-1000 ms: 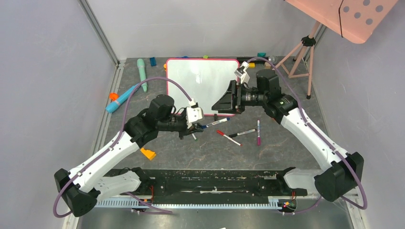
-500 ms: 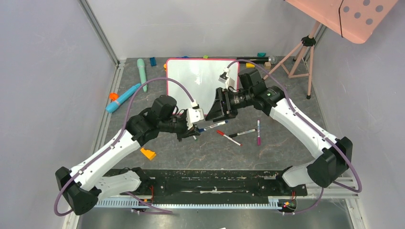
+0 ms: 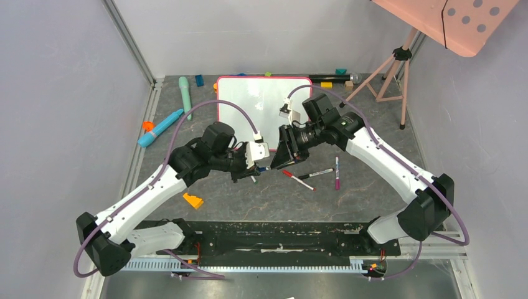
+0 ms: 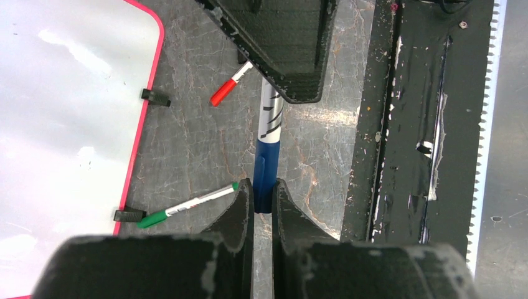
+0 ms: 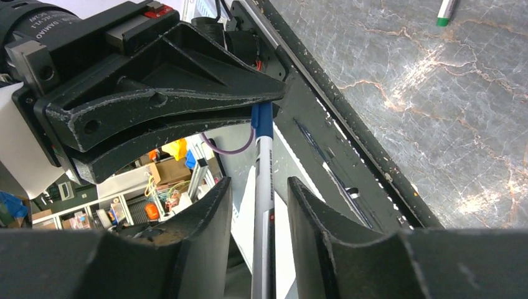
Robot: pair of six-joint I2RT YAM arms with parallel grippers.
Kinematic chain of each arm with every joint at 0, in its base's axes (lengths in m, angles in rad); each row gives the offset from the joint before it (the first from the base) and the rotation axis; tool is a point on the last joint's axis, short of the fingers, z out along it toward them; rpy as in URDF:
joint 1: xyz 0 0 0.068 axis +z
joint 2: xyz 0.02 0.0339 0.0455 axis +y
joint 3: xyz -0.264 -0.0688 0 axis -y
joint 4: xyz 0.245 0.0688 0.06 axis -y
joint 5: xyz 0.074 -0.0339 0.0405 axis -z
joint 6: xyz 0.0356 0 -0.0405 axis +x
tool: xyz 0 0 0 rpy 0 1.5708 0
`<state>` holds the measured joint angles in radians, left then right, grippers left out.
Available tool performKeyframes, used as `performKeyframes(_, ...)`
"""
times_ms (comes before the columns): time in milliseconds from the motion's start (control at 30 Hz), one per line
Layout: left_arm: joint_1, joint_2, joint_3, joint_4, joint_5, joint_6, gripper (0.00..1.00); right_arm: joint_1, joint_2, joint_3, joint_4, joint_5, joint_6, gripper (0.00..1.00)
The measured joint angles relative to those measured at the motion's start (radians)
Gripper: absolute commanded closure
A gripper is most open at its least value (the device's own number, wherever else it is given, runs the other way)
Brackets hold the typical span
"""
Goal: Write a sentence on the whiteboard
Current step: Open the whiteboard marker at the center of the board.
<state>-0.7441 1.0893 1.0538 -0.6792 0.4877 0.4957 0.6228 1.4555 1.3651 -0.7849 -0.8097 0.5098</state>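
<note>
You are looking down at a grey marbled surface (image 3: 348,199) where two robot arms reach in and meet near the middle. Your left gripper (image 4: 263,187) has its fingers closed on the dark blue cap of a marker (image 4: 270,115), which runs straight across towards the other arm. Your right gripper (image 5: 258,184) faces it head on. Its fingers stand on either side of the marker's white barrel with a gap on each side, so they are open around it and not pressing it. The whiteboard (image 3: 255,99) lies flat at the far side of the surface, just beyond the two grippers. It has a thin red frame and two small black clip feet (image 4: 154,96) on its near edge, and the right arm crosses over its near right corner. Its white face is blank apart from glare. A green marker (image 4: 187,205) and a red marker (image 4: 229,86) lie on the surface under the grippers, near the board's near edge. A purple marker (image 3: 337,172) lies further to the right.
</note>
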Motion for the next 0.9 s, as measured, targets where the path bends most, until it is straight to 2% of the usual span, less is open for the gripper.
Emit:
performKeyframes(200,0.0,0.008,0.0,0.0,0.0,0.001,0.98,0.006,0.001,0.0,0.007,-0.001,0.005,0.76)
performKeyframes(300,0.0,0.009,0.001,0.0,0.001,0.0,0.98,0.006,0.001,-0.003,0.008,0.0,0.012,0.63)
performKeyframes(633,0.0,0.012,0.001,0.005,0.002,-0.001,0.98,0.009,0.0,-0.019,0.047,-0.005,0.039,0.68)
performKeyframes(733,0.0,0.012,0.001,0.004,0.002,-0.002,0.98,0.009,0.0,-0.021,0.051,-0.005,0.041,0.73)
performKeyframes(800,0.0,0.012,0.001,0.004,0.003,-0.004,0.98,0.009,0.0,-0.021,0.051,-0.002,0.042,0.72)
performKeyframes(900,0.0,0.012,0.001,0.004,0.002,-0.007,0.98,0.009,0.0,-0.024,0.051,-0.001,0.046,0.58)
